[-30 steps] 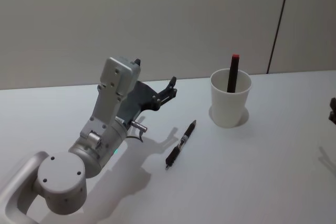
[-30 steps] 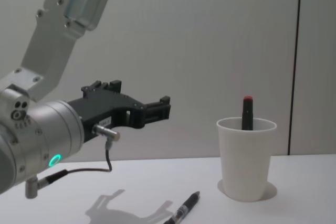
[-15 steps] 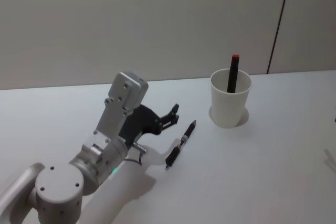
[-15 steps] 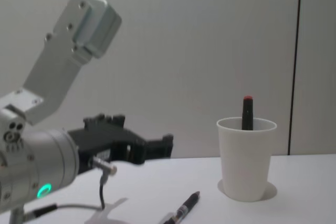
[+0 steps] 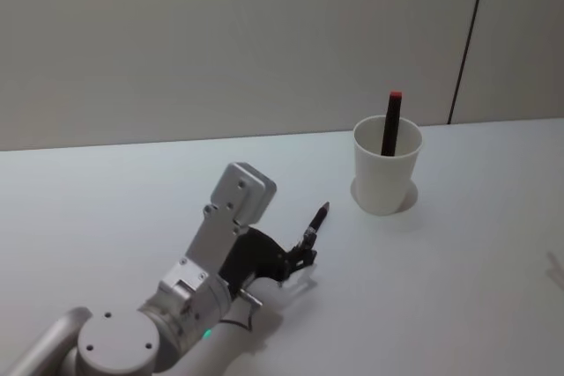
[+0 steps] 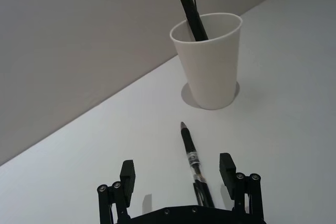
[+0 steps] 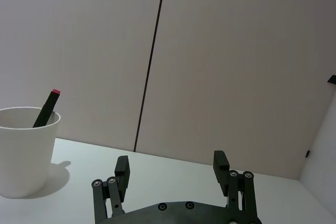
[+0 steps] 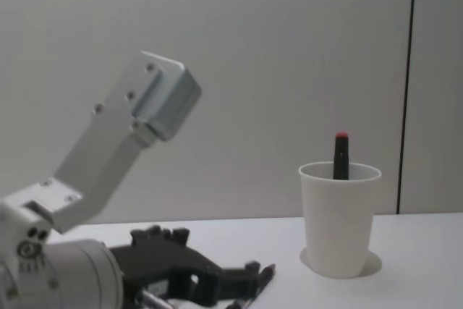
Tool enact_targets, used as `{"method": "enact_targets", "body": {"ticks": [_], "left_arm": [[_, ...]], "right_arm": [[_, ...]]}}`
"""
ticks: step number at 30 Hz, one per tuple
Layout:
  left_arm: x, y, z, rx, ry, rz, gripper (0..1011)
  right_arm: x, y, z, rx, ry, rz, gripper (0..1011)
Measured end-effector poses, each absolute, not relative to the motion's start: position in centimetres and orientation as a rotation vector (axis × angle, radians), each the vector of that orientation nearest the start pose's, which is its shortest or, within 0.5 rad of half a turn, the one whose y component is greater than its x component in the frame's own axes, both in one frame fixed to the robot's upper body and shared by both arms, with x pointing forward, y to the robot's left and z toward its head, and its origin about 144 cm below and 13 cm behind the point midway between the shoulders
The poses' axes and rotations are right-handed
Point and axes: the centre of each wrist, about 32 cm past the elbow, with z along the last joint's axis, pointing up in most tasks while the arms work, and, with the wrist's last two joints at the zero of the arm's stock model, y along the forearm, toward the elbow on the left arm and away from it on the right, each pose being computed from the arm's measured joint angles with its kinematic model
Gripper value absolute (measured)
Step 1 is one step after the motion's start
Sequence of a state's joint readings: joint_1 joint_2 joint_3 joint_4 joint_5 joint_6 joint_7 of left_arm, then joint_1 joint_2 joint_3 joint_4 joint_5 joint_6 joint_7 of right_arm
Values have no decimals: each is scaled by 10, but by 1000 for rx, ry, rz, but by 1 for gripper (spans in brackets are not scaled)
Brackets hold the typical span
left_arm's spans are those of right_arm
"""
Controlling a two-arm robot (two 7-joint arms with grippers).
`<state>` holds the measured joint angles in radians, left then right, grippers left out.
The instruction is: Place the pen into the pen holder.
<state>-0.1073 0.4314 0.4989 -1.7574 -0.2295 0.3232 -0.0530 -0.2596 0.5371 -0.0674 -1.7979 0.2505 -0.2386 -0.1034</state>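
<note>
Left gripper (image 6: 177,166) low over table (image 5: 458,261), jaws wide, empty, straddling pen (image 6: 190,153) for a crosswise pinch | pen flat mid-table, tip toward pen holder (image 6: 210,61) near far edge | right gripper (image 7: 170,163) parked toward right edge, open.

pen (image 5: 315,222) lies flat on table (image 5: 458,288), pen holder (image 5: 386,173) stands behind and right of it with second pen (image 5: 390,121) leaning inside, left gripper (image 6: 177,167) straddles pen's near end, one finger each side.

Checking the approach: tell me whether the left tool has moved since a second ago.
Yes. The left tool has dropped from about rim height of the cup to the table, open around the pen.
</note>
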Motion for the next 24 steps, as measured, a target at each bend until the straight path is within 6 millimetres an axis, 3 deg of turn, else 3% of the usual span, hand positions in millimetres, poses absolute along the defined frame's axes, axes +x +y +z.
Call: {"method": "enact_targets", "body": {"ticks": [24], "left_arm": [[432,166,1173,386,54,1067,1001]], "right_arm": [[388,-325,1162,-37,-308,-1450,1001]]}}
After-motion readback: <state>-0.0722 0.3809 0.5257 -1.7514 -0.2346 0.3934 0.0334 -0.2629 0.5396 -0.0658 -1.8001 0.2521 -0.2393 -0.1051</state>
